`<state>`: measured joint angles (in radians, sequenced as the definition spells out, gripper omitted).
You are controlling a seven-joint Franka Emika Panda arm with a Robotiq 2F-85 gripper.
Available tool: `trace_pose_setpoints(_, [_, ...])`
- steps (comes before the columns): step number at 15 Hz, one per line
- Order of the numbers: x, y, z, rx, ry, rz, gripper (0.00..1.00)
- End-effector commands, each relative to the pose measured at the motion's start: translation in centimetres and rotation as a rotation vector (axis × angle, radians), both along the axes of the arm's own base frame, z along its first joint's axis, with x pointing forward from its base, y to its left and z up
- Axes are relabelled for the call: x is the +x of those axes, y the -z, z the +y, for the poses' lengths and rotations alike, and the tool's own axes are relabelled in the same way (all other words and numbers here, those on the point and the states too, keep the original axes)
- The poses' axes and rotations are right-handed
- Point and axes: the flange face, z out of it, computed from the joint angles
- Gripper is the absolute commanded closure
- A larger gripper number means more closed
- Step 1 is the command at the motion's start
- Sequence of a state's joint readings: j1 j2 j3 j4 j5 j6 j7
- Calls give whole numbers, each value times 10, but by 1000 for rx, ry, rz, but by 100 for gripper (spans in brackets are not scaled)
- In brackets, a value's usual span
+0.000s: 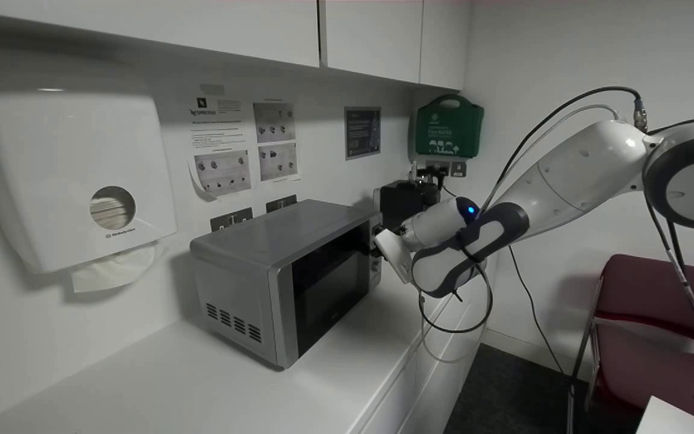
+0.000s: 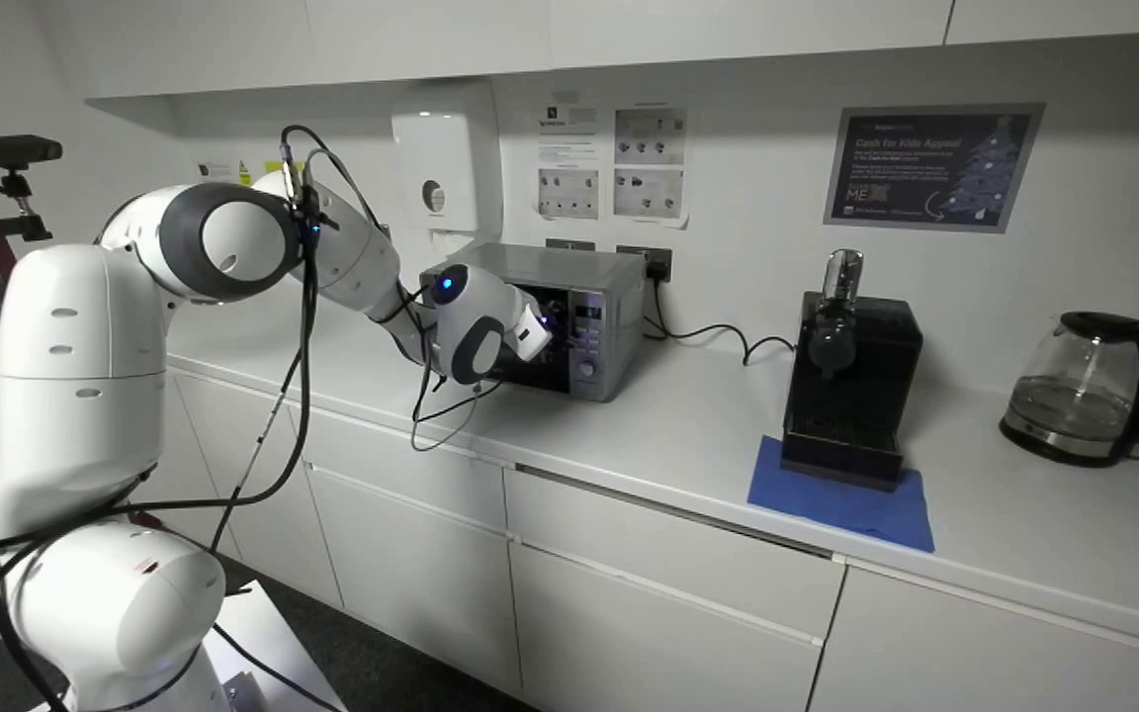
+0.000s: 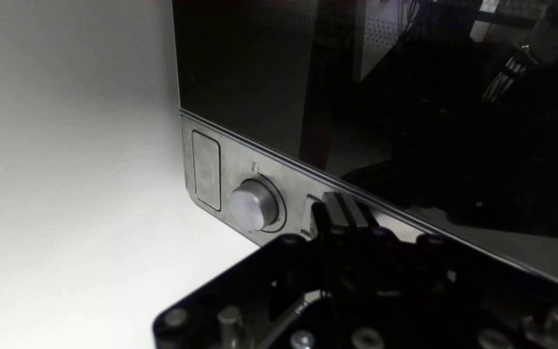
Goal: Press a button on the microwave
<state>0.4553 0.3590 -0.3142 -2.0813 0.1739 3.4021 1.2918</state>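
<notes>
I see silver-grey on the microwave (image 1: pixel 287 277), black on its window (image 1: pixel 332 286), and dark slots (image 1: pixel 239 325) patterning its side in grouped stripes. My gripper (image 3: pixel 345 209) is black, its fingertips (image 3: pixel 335 211) grey. My arm (image 2: pixel 85 336) is white with dark grey bands and a vivid blue light (image 2: pixel 447 284). Elsewhere I pick out a green first-aid case (image 1: pixel 449 131) with white print, a dark red chair (image 1: pixel 654 289), a white dispenser (image 1: pixel 76 163), a black coffee machine (image 2: pixel 851 391) and a bright blue cloth (image 2: pixel 856 509)

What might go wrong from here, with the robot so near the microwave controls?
The shut pincer covers part of the control panel in the wrist view, so it might press the wrong spot. The rotary knob close by could be bumped. The dangling cable loop might snag on the worktop.
</notes>
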Motion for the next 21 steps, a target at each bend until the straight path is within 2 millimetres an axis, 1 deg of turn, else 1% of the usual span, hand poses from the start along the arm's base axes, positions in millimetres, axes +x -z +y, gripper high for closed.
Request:
trace_pose_setpoints(1, [8, -9, -4, -12, 17, -51, 100])
trace_pose_setpoints(10, [16, -14, -22, -17, 56, -54, 100])
trace_pose_setpoints(13, [17, -14, -23, -23, 58, -54, 100])
trace_pose_setpoints(15, [10, -17, -20, -27, 41, -48, 100])
trace_pose_setpoints(16, [3, -20, -20, -30, 29, -45, 100])
trace_pose_setpoints(18, [-5, -22, -17, -33, 10, -38, 100])
trace_pose_setpoints(21, [-13, -26, -9, -25, -10, -34, 100])
